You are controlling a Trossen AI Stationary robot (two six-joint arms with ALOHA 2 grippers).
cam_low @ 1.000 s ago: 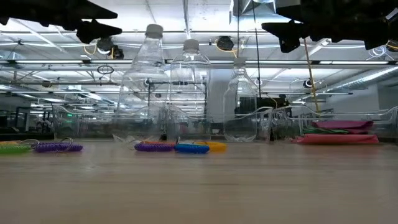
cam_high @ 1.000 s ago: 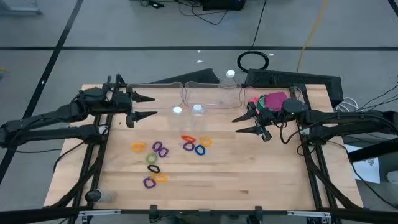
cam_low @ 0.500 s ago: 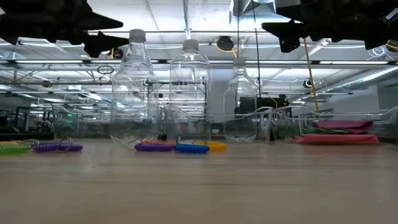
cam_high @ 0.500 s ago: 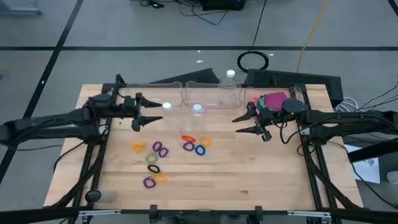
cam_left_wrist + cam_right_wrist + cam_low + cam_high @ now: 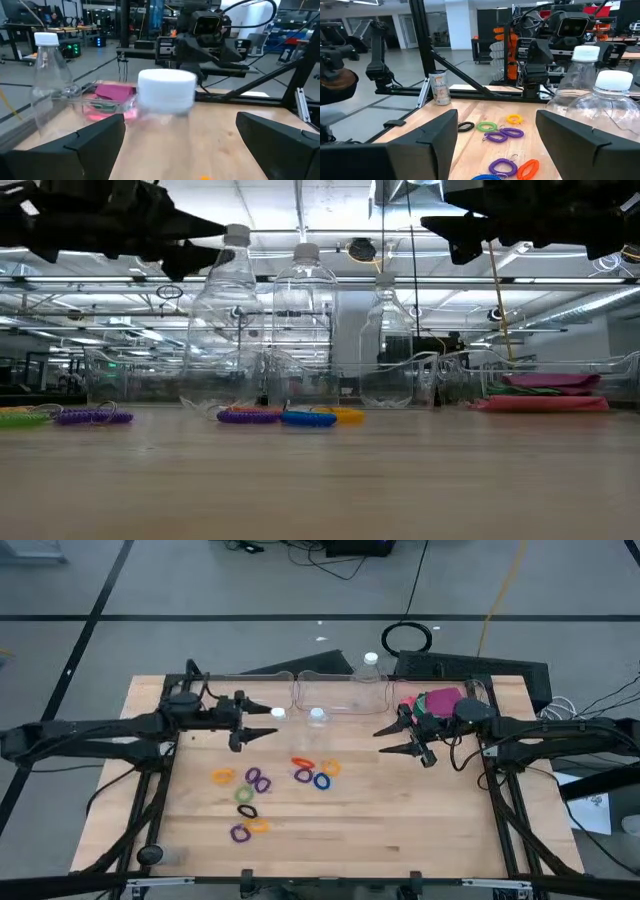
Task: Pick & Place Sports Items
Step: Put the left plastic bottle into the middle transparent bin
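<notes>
- The fingers (image 5: 75,147) of the left gripper (image 5: 262,724) are spread wide and nothing is held; a clear bottle (image 5: 165,100) with a white cap stands just before them.
- The right gripper (image 5: 385,740) hangs above the table (image 5: 400,820) with its fingers (image 5: 427,137) also spread and empty.
- The small elastic rings (image 5: 255,783) are scattered flat on the table between the two arms, in purple, orange, blue, green and black.
- The rings are judged light, soft and springy; one is best pinched across its rim from above, since it may roll or slip away.
- The flat soft pieces (image 5: 436,702), pink and green, lie in a clear tray (image 5: 560,385) beside the right arm; they are judged limp, so an edge is to be taken.
</notes>
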